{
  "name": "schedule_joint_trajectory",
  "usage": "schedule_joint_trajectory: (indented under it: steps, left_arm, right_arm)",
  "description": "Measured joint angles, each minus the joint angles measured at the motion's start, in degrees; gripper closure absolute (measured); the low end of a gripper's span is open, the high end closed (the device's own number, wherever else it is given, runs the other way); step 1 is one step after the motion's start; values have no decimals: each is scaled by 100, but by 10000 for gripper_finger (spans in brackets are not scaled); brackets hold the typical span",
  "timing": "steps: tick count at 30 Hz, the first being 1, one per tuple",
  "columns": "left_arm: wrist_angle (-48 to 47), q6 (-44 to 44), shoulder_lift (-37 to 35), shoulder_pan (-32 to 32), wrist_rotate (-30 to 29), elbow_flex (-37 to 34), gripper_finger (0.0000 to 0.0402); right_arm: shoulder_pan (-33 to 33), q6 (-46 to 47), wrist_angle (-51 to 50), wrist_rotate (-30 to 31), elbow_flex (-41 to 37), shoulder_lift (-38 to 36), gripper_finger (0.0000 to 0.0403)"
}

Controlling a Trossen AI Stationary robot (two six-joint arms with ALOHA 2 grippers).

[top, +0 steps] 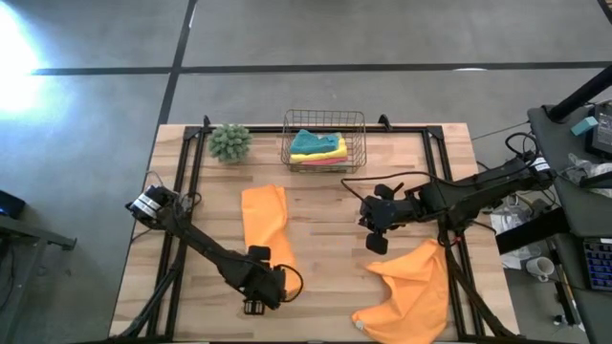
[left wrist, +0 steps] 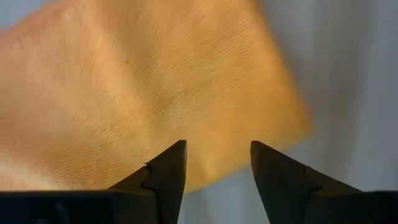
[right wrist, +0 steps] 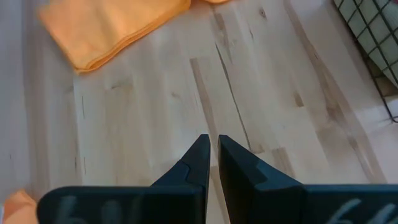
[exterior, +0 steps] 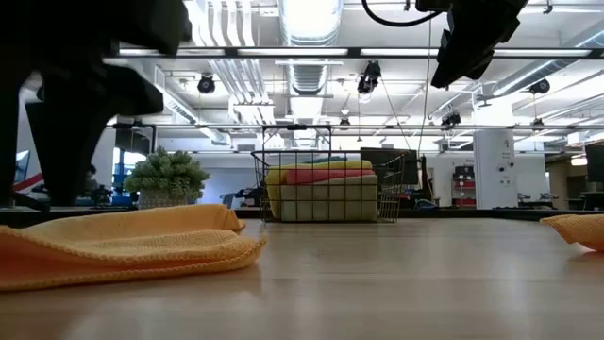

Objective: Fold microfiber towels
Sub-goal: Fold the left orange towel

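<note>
We judge the soft orange microfiber towel [top: 265, 226], half-folded into a long strip at centre-left of the high view, to be light, limp and grippy; a corner or the doubled near edge seems the best hold. Our left gripper [top: 254, 306] sits at lower centre-left, just past the strip's near end, fingers apart and empty. Our right gripper [top: 374, 232] hangs right of centre, fingers together, holding nothing, above bare table beyond the crumpled orange microfiber cloth [top: 413, 287] at lower right.
</note>
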Motion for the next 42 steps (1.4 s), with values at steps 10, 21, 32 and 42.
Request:
schedule_joint_trajectory:
  steps: [10, 21, 32, 42]
  left_arm:
    - [-836, -414, -116, -464, -135, 1217, 238]
    - [-855, -1726, -29, -1214, -680, 1333, 238]
    - [-785, -1858, 331, -1272, -957, 1308, 238]
    - [20, -1998, 645, -1300, -1419, 1251, 238]
  right_arm:
    - [15, -717, 511, -389, 11, 14, 372]
    - [15, -1366, 1249, -1424, 20, 463, 369]
    - [15, -1761, 1711, -1817, 317, 1459, 369]
    - [206, -3036, 1491, -1972, 1494, 2766, 369]
